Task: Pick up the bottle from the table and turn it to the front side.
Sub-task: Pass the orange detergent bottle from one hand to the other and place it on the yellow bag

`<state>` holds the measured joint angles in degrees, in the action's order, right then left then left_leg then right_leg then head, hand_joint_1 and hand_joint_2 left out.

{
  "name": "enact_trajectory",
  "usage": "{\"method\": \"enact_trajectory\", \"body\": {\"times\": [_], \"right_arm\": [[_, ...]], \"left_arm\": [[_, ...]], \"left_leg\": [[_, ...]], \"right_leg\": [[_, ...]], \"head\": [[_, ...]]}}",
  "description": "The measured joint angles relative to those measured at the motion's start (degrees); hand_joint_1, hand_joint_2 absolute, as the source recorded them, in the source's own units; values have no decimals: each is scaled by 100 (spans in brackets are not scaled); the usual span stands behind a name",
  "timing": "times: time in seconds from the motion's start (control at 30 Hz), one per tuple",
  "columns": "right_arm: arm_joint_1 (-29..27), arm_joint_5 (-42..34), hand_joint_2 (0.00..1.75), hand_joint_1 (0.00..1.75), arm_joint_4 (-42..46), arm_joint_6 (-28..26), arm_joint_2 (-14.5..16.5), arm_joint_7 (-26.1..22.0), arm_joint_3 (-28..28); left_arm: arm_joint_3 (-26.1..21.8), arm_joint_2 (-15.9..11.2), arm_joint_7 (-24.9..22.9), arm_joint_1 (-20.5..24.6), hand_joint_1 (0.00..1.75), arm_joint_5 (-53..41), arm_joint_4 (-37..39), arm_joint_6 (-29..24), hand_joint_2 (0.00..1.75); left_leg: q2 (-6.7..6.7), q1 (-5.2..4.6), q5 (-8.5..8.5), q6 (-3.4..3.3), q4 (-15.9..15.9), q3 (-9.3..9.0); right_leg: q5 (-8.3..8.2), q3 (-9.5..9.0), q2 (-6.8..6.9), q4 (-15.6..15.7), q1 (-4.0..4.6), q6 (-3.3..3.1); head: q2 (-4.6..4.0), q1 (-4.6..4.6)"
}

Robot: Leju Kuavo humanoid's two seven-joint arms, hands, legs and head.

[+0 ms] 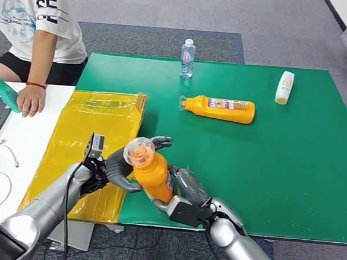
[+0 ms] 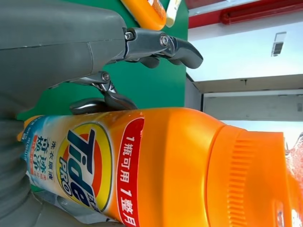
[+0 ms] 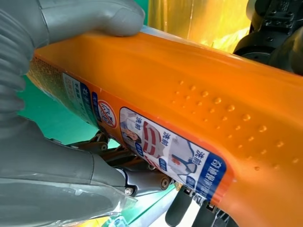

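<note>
An orange detergent bottle (image 1: 152, 175) is held clear of the green table (image 1: 294, 174), near its front edge, cap tilted up toward the camera; only the right hand holds it. The left hand (image 1: 117, 168) is open beside the upper body just below the clear cap (image 1: 139, 151), and its wrist view shows some fingers (image 2: 178, 47) standing off the plastic; the right hand (image 1: 190, 193) grips the lower body, thumb (image 3: 89, 16) pressed along one edge and fingers under the back label. The front label faces the left wrist camera; the back label, the right. The bottle looks rigid and smooth, probably slick, and likely heavy if full; the flat sides near the middle seem the safest hold, not the cap. A second orange bottle (image 1: 220, 109), a water bottle (image 1: 187, 58) and a white bottle (image 1: 285, 87) sit farther back; a person (image 1: 34, 31) sits at the table's left.
</note>
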<state>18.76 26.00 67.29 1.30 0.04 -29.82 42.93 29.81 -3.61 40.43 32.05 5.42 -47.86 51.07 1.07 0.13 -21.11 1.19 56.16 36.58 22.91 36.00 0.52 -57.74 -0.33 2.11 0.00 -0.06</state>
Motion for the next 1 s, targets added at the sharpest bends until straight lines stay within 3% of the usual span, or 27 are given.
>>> {"method": "enact_trajectory", "body": {"times": [0.3, 1.0], "right_arm": [[-20, 173, 175, 175, -192, -281, -22, 181, -26], [-20, 178, 175, 175, -343, -276, -26, 132, -33]], "left_arm": [[537, -1, -47, 407, 0, -969, 147, -1074, 175], [958, -106, -56, 475, 0, -831, 154, -1260, 175]], "left_leg": [[-1, 0, 0, -1, 0, 1], [-1, 0, 0, -1, 0, 3]], "right_leg": [[-3, -2, 1, 0, 0, 2], [-2, -1, 2, -1, -1, 2]], "head": [[0, 1], [0, 1]]}}
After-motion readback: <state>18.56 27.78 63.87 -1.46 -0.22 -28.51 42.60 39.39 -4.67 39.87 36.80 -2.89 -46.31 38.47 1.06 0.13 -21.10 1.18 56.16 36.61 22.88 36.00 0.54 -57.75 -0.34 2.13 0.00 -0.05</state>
